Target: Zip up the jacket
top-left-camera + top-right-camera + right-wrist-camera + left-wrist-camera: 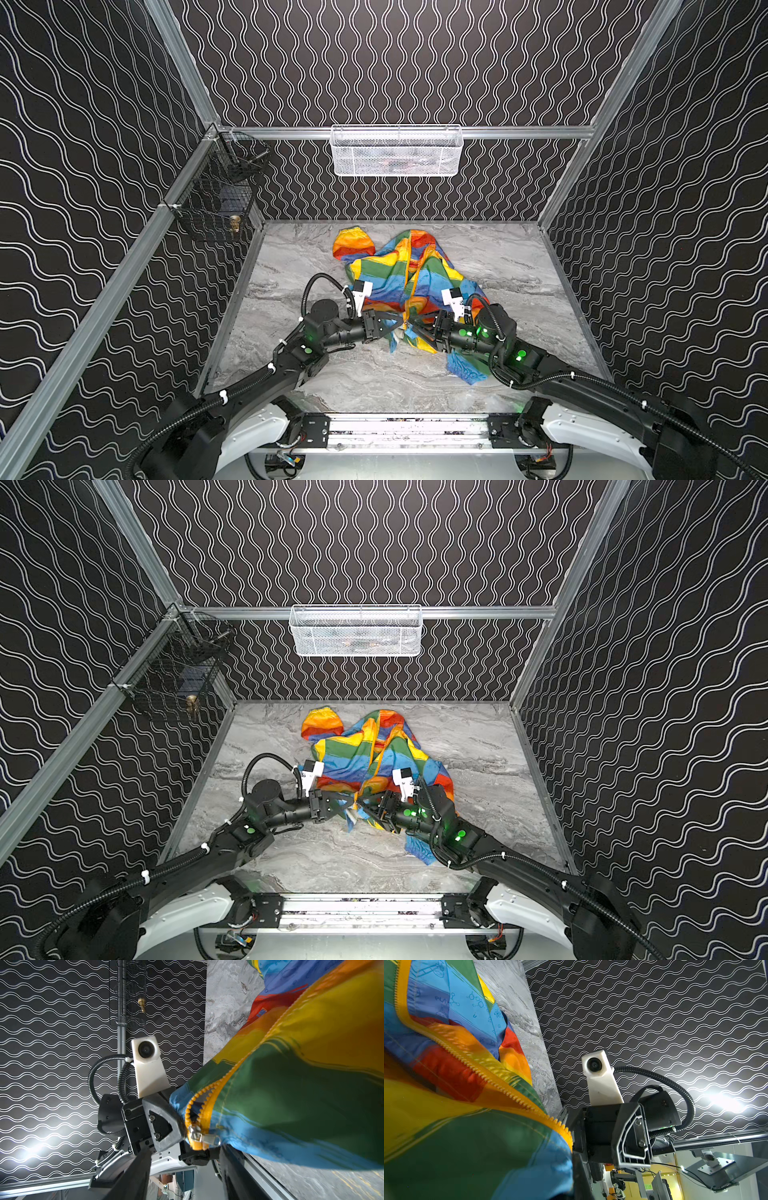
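The rainbow-striped jacket (386, 270) (353, 750) lies crumpled on the marble table, its near hem lifted off the surface. My left gripper (400, 326) (353, 806) (179, 1126) is shut on the blue hem beside the orange zipper band (488, 1078). The band's two rows of teeth are parted above the silver slider (195, 1133), which sits at the bottom end with its pull tab (212, 1139) pointing sideways. My right gripper (415, 330) (366, 808) (185, 1150) faces the left one, open. Its two dark fingers (135, 1172) stand wide apart just short of the slider, holding nothing.
A white mesh basket (397, 151) hangs on the back rail. A black wire basket (220, 195) holding a small brass object hangs on the left wall. Patterned walls close in the table (353, 374) on three sides. A blue sleeve end (467, 368) lies under the right arm.
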You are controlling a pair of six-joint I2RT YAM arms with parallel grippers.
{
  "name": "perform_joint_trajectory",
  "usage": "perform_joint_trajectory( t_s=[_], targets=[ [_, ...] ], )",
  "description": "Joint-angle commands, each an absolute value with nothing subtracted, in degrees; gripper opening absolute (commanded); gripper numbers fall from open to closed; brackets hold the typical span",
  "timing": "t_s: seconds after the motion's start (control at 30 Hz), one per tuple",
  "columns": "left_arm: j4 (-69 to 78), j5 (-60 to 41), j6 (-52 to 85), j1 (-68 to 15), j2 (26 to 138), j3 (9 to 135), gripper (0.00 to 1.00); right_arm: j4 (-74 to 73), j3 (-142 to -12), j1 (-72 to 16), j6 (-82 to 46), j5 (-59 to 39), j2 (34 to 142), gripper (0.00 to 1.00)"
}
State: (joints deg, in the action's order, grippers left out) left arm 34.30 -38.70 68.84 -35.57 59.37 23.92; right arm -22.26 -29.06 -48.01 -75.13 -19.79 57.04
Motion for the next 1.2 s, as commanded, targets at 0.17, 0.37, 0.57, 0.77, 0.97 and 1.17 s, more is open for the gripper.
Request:
perform_joint_trajectory(
  t_s=[0.17, 0.37, 0.57, 0.77, 0.97, 1.17],
  targets=[
    [41.16, -38.94, 70.71, -35.46, 59.53, 23.11, 0.0, -29.42, -28.0, -48.11, -78.55, -19.95, 58.36, 0.54],
    [42.54, -38.64, 71.1, -35.48, 59.49, 22.66, 0.0, -31.9, -27.08, -48.13, -79.61, -20.74, 59.51, 0.55],
    [43.43, -39.07, 71.46, -35.43, 60.12, 22.76, 0.0, -36.35, -26.29, -48.08, -81.18, -21.66, 61.67, 0.57],
    [43.33, -39.13, 71.58, -35.48, 60.07, 22.62, 0.0, -41.19, -25.81, -48.08, -82.77, -22.4, 63.67, 0.55],
    [42.95, -38.9, 71.5, -35.48, 59.6, 22.16, 0.0, -42.6, -25.44, -48.08, -83.34, -22.24, 63.32, 0.5],
    [42.8, -38.91, 71.46, -35.43, 59.8, 22.06, 0.0, -39.97, -25.41, -48.09, -82.88, -22.15, 61.8, 0.45]
  ],
)
